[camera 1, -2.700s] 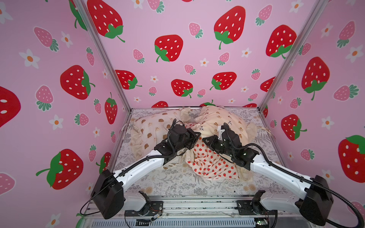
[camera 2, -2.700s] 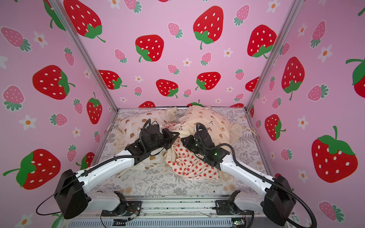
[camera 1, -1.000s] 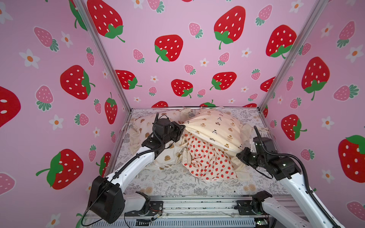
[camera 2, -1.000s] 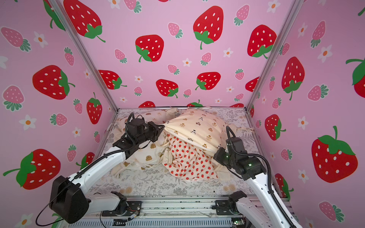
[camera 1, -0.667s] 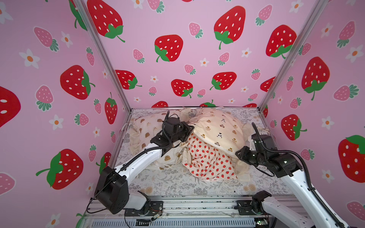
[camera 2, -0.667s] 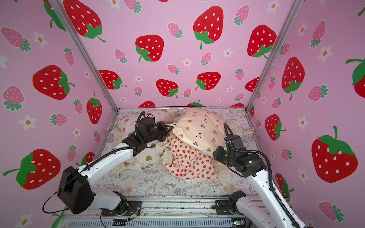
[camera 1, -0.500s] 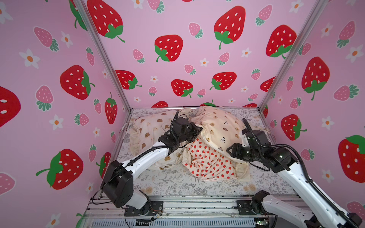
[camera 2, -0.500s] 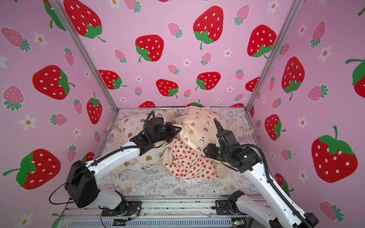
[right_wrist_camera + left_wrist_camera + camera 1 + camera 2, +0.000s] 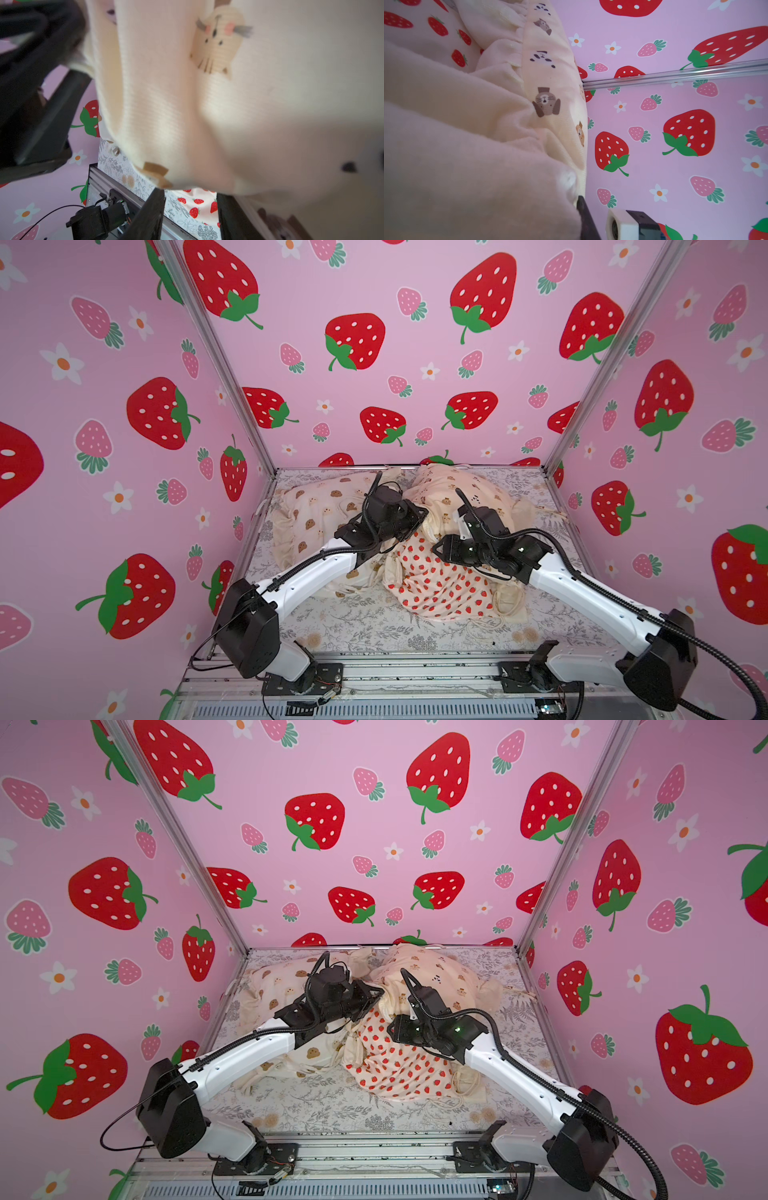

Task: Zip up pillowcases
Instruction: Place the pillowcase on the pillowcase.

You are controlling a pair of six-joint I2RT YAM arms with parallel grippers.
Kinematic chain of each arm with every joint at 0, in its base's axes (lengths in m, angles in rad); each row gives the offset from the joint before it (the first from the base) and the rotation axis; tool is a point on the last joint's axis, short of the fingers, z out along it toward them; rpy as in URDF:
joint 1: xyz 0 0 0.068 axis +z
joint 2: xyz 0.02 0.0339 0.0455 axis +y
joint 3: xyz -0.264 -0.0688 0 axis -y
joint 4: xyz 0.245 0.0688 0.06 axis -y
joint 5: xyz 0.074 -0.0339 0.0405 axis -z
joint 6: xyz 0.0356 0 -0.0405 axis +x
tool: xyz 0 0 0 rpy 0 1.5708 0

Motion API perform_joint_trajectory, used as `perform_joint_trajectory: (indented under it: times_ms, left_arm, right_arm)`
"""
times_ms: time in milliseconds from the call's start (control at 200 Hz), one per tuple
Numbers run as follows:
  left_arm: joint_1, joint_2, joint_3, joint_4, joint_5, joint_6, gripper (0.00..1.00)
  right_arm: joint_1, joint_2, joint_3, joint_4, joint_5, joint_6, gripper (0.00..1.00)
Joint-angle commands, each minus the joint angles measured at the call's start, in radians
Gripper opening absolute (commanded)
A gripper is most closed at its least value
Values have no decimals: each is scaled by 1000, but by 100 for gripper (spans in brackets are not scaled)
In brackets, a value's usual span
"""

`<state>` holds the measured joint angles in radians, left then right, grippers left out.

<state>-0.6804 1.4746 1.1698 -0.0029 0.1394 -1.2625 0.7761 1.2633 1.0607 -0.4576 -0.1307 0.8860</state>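
Note:
Three pillowcases lie bunched on the sheet. The cream one with tiny bears and pandas (image 9: 465,489) (image 9: 440,973) is at the back right. The strawberry one (image 9: 436,585) (image 9: 395,1065) lies in front of it, and the brown-bear one (image 9: 316,510) (image 9: 274,990) is at the left. My left gripper (image 9: 417,516) (image 9: 596,205) is closed on the cream case's left edge, with frill against the outside of one finger. My right gripper (image 9: 438,549) (image 9: 190,194) is open just under the cream fabric (image 9: 207,104), above strawberry cloth (image 9: 195,205).
A grey fern-print sheet (image 9: 374,622) covers the table. Pink strawberry walls close in on three sides, with metal posts (image 9: 590,381) at the corners. A metal rail (image 9: 395,672) with both arm bases runs along the front edge.
Both arms came in toward the middle. The cream pillowcase, stretched between them a second ago, has slumped. The right gripper opened, while the left jaws stayed shut.

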Motion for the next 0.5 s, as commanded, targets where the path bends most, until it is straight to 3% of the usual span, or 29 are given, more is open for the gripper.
perform_joint_trajectory:
  times_ms: [0, 110, 175, 345, 495]
  left_arm:
    - [0, -44, -3, -53, -13, 70, 41]
    - [2, -110, -64, -72, 25, 118, 65]
    - [5, -160, -96, -133, 22, 161, 73]
    - [7, -306, -192, -288, -26, 283, 77]
    - [8, -354, -305, -351, -50, 328, 78]
  right_arm:
    - [-84, 19, -19, 61, 103, -3, 44]
    - [-196, 88, -4, 70, 155, -76, 43]
    - [-267, 134, 8, 72, 172, -123, 41]
    - [-454, 183, 18, 80, 241, -231, 39]
    - [-626, 148, 37, 55, 203, -285, 40]
